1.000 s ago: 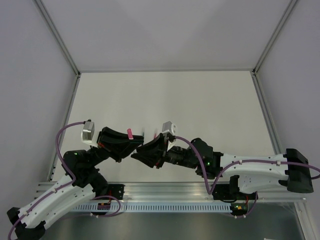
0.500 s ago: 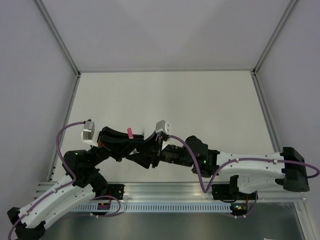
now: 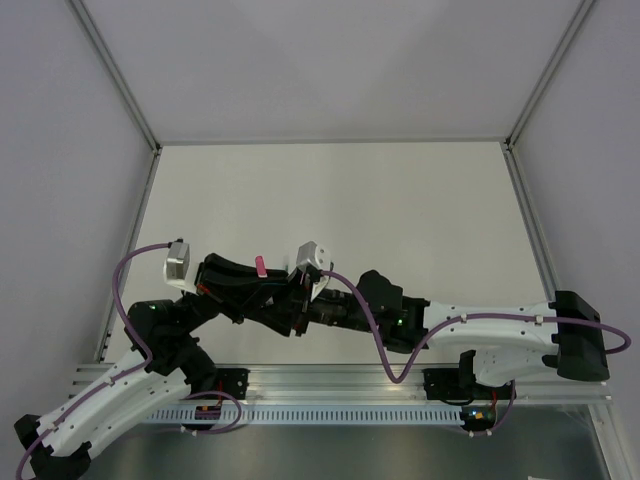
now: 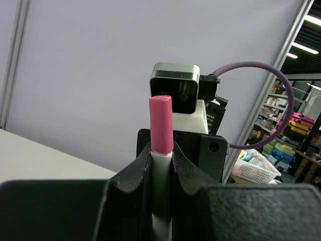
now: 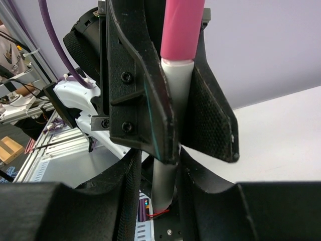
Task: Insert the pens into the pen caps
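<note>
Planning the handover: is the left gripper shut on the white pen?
Shut: the left gripper's fingers press the white pen's barrel from both sides, just below its pink end.

Pale walls [image 3: 300, 60] (white tabletop [image 3: 420, 200])

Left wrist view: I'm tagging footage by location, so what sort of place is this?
Likely a robotics lab or workshop: storage shelves with coloured cases, a basket of supplies, and a white-walled test booth.

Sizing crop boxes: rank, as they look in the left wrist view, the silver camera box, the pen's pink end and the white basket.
1. silver camera box
2. pink end and white basket: about alike here; the basket sits far behind, so no ranking between them.
</note>
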Available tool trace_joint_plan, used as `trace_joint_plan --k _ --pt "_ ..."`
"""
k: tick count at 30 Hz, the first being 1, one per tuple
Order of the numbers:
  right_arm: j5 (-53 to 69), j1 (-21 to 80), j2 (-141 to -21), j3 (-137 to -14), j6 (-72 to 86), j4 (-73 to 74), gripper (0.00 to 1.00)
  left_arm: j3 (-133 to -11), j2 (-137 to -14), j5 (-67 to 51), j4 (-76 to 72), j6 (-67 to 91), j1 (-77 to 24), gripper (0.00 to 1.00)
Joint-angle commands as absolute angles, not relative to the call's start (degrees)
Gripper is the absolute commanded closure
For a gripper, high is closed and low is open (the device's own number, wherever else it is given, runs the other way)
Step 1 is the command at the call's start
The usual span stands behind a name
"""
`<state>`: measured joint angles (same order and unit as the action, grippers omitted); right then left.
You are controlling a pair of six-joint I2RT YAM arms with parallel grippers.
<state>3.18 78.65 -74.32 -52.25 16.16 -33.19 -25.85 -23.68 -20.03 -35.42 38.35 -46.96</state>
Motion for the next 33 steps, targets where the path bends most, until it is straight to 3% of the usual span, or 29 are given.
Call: trace_joint_plan --k 1,5,7,8,13,16,17,20,22,24,29,33 --pt "4.4 78.9 -75.2 -55.8 15.2 -33.5 0.62 -26.0 -23.5 -22.2 -35.7 38.8 -46.8 0.98" --pt "4.8 78.9 -75.4 -56.0 15.1 -33.1 0.7 -27.1 -23.9 -24.5 -33.7 38.0 -46.8 0.98" --pt "4.9 79.0 -75.2 -55.8 15.1 -32.9 0.84 -27.4 -24.2 -25.2 -33.5 38.0 -46.8 0.98" --pt "5.0 79.0 -75.1 -55.8 15.1 -32.9 0.99 -27.4 -24.2 -25.5 -33.5 38.2 -46.8 0.98" --pt "4.8 78.9 -74.7 -54.3 15.5 -34.4 1.0 -28.7 -24.1 -26.2 -30.9 38.6 -46.8 0.98" --pt "3.3 78.9 -73.1 -52.7 15.4 -35.6 1.0 -30.5 -24.3 -27.7 -27.7 38.1 -46.8 0.74" --pt "3.2 78.9 -72.8 -52.5 15.1 -35.5 1.0 -30.8 -24.2 -28.4 -27.2 38.1 -46.8 0.6" --pt "2.9 78.9 -71.5 -51.8 15.1 -34.5 1.0 -31.2 -23.0 -28.1 -24.4 37.5 -46.8 0.39" --pt "2.9 78.8 -70.6 -50.8 15.2 -33.7 1.0 -31.6 -21.8 -27.6 -21.6 36.9 -46.8 0.33" --pt "3.0 78.9 -69.6 -50.2 15.3 -32.7 1.0 -32.2 -21.2 -26.9 -20.1 36.2 -46.8 0.18" --pt "3.7 78.8 -67.8 -48.2 15.6 -30.6 1.0 -34.9 -21.4 -27.2 -17.0 34.6 -46.8 0.04" --pt "5.3 78.8 -66.7 -46.1 16.2 -29.9 1.0 -38.5 -23.4 -28.1 -15.6 33.8 -46.8 0.02"
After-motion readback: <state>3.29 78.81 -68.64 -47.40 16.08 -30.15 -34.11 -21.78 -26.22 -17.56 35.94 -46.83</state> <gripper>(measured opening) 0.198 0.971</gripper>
